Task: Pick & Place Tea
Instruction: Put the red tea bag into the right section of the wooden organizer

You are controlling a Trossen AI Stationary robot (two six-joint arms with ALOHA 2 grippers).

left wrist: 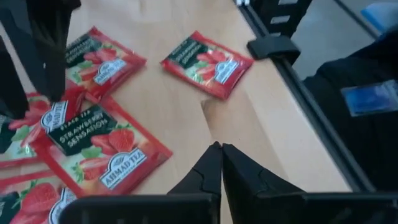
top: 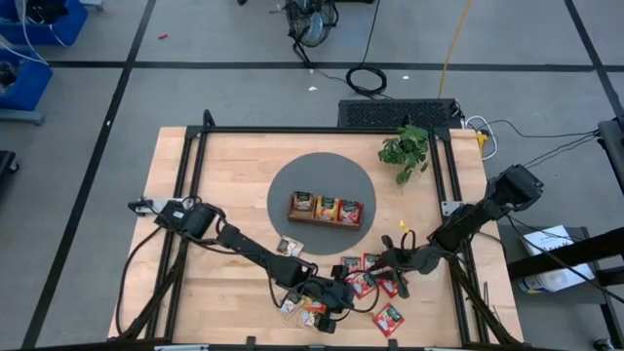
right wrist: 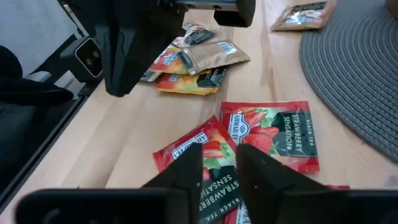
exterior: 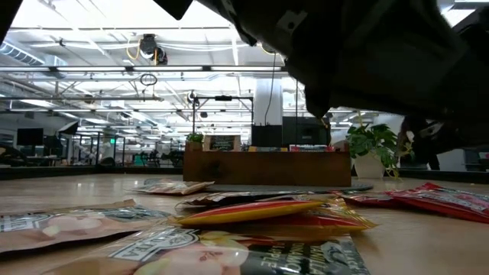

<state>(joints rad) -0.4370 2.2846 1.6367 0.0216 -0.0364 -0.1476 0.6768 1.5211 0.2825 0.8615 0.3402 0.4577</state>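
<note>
Three filled tray (top: 325, 211) compartments.

- Tea packets (top: 341, 292): small flat square sachets, each with a dark green label, lay scattered flat on the near part of the wooden table, several overlapping.
- Red strawberry packets (right wrist: 267, 134): formed the right part of the scatter, some overlapping; one red packet (top: 388, 318) lay apart, nearest and to the right.
- Orange and pale packets (right wrist: 196, 62): overlapped in a heap at the left of the scatter.
- One pale packet (top: 290, 247) lay alone, farther off on the left.
</note>
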